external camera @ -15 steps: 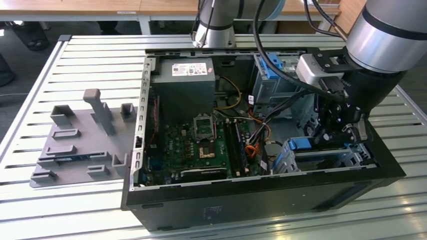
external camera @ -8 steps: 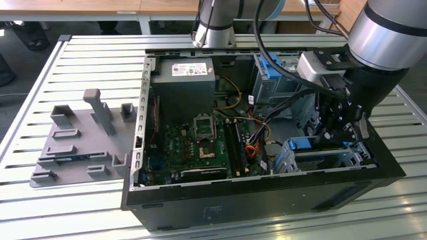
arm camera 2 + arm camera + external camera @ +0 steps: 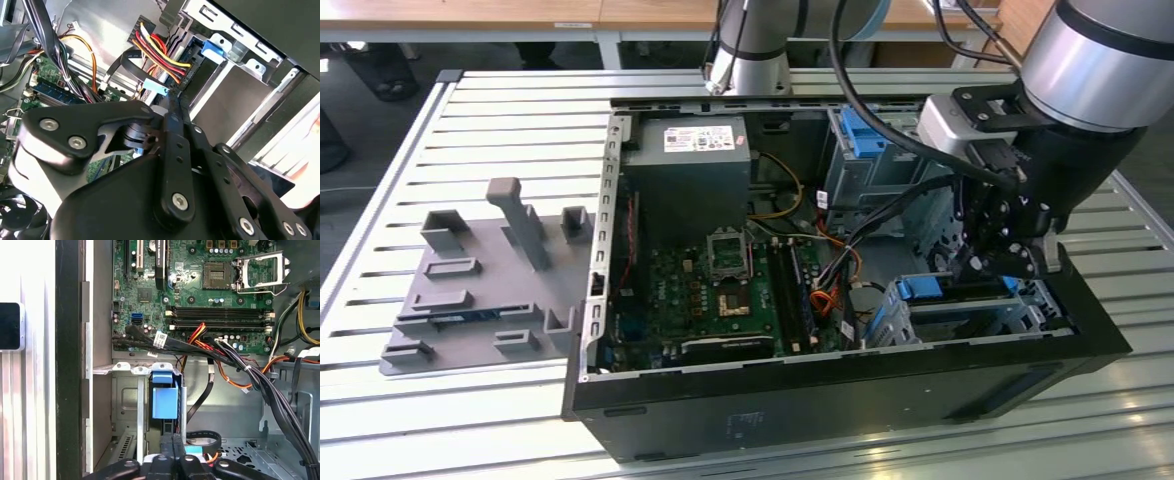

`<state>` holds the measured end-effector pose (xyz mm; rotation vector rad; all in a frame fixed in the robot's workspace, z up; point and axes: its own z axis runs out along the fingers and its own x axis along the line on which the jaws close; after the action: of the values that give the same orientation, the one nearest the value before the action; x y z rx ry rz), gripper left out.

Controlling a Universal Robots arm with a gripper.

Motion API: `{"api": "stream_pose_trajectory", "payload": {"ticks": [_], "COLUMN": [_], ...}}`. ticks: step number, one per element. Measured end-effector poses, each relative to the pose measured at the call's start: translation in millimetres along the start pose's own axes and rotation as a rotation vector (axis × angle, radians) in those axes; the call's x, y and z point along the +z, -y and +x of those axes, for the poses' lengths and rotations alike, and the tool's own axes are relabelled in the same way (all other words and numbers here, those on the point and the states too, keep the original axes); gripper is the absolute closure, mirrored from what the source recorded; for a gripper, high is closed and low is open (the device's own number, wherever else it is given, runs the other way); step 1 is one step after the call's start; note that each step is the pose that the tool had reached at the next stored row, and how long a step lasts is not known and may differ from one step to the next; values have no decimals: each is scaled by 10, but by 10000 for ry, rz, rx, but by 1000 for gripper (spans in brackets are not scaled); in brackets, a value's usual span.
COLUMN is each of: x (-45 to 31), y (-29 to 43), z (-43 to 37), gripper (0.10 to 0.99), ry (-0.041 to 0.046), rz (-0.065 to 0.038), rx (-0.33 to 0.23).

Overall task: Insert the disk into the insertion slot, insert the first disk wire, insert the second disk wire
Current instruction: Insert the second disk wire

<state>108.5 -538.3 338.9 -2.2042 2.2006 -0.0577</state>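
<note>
The disk's blue caddy (image 3: 927, 287) shows at the mouth of the insertion slot (image 3: 987, 318), a low silvery cage in the case's near corner at the exterior view's right. In the first wrist view the blue caddy end (image 3: 165, 401) sits inside the cage (image 3: 127, 405). My gripper (image 3: 998, 262) hangs just over it, with its fingers (image 3: 167, 444) pressed together. In the second wrist view the gripper (image 3: 172, 105) has its tips beside a light-blue connector (image 3: 155, 88). A red and yellow wire bundle (image 3: 160, 52) runs to a black plug (image 3: 185, 75). I cannot see anything pinched between the fingers.
The open computer case (image 3: 854, 400) lies on a slatted metal table. Inside are the motherboard (image 3: 720, 290), the power supply (image 3: 687, 165), a taller grey cage with a blue tab (image 3: 867, 150) and a thick black cable bundle (image 3: 260, 385). A grey fixture plate (image 3: 480, 290) lies at the exterior view's left.
</note>
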Motion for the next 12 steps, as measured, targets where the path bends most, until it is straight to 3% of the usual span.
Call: {"api": "stream_pose_trajectory", "payload": {"ticks": [2, 12], "x": [-7, -35], "y": [0, 2], "z": [0, 0], "gripper": [980, 980], "ry": [3, 3], "rz": [-2, -4], "rx": [0, 1]}}
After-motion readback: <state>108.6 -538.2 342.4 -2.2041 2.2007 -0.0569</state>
